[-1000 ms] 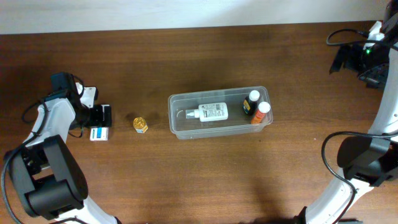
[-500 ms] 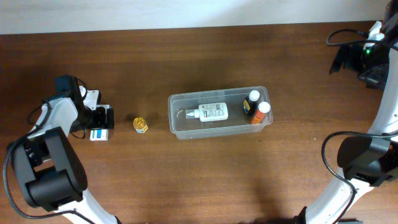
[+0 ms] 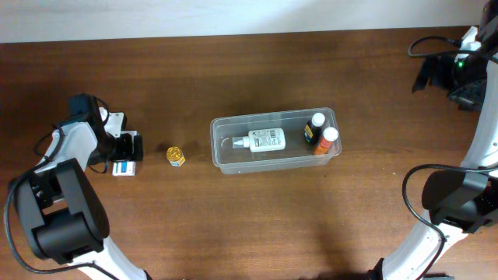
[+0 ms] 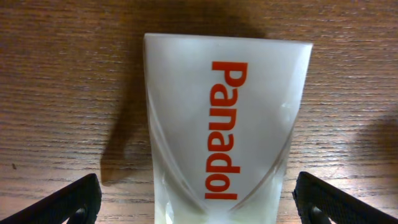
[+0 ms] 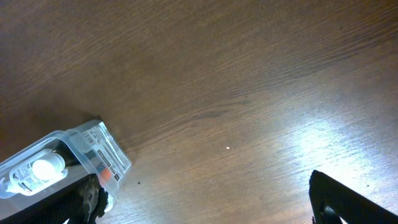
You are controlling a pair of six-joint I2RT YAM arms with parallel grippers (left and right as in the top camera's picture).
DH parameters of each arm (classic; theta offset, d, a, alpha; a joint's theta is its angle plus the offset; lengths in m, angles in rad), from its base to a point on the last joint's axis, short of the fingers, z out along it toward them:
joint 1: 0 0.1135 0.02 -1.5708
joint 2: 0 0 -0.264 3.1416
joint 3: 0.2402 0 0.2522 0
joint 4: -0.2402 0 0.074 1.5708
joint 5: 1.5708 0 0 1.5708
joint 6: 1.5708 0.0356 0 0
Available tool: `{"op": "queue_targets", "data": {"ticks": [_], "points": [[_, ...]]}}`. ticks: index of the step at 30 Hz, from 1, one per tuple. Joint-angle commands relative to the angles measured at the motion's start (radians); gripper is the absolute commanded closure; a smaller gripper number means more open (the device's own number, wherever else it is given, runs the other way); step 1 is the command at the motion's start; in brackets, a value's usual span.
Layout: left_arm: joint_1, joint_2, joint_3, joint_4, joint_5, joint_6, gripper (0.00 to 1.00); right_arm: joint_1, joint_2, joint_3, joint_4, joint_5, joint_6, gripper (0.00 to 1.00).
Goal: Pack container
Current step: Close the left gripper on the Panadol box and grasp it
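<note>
The left gripper (image 4: pixel 196 202) stood open, its jaws spread either side of the white Panadol box (image 4: pixel 224 124). Past it sat a small gold jar (image 3: pixel 176 155), then the container (image 3: pixel 220 155) mid-table, holding three bottles. Farthest off, the right gripper (image 5: pixel 214 202) hung open.
</note>
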Motion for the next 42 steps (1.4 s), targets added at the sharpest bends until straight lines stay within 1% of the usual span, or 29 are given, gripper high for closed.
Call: {"op": "queue_targets", "data": {"ticks": [1, 19, 20, 21, 25, 27, 30, 31, 38, 40, 42], "points": [[0.002, 0.005, 0.01, 0.007, 0.027, 0.012, 0.01, -0.008, -0.019, -0.004, 0.0, 0.002, -0.005, 0.02], [0.002, 0.011, 0.006, 0.007, 0.018, 0.013, 0.02, -0.008, -0.019, -0.004, 0.0, 0.002, -0.005, 0.02], [0.002, 0.011, 0.004, 0.007, 0.018, 0.013, 0.06, -0.008, -0.019, -0.004, 0.0, 0.002, -0.005, 0.02], [0.002, 0.013, 0.002, 0.007, 0.018, 0.013, 0.07, -0.008, -0.019, -0.004, 0.0, 0.002, -0.005, 0.02], [0.002, 0.013, -0.003, 0.011, 0.018, 0.013, 0.11, -0.008, -0.019, -0.004, 0.0, 0.002, -0.006, 0.02], [0.002, 0.013, -0.003, 0.011, 0.018, 0.013, 0.2, -0.008, -0.019, -0.004, 0.0, 0.002, -0.005, 0.02], [0.002, 0.013, -0.003, 0.01, 0.018, 0.013, 0.3, -0.008, -0.019, -0.004, 0.0, 0.002, -0.005, 0.02], [0.002, 0.013, -0.003, 0.01, 0.018, 0.013, 0.32, -0.008, -0.019, -0.004, 0.0, 0.002, -0.006, 0.02], [0.002, 0.013, -0.003, 0.01, 0.018, 0.012, 0.33, -0.008, -0.019, -0.004, 0.0, 0.002, -0.005, 0.02], [0.002, 0.013, -0.003, 0.01, 0.018, 0.013, 0.39, -0.008, -0.019, -0.004, 0.0, 0.002, -0.006, 0.02], [0.002, 0.013, -0.003, 0.01, 0.018, 0.012, 0.41, -0.008, -0.019, -0.004, 0.0, 0.002, -0.006, 0.02]]}}
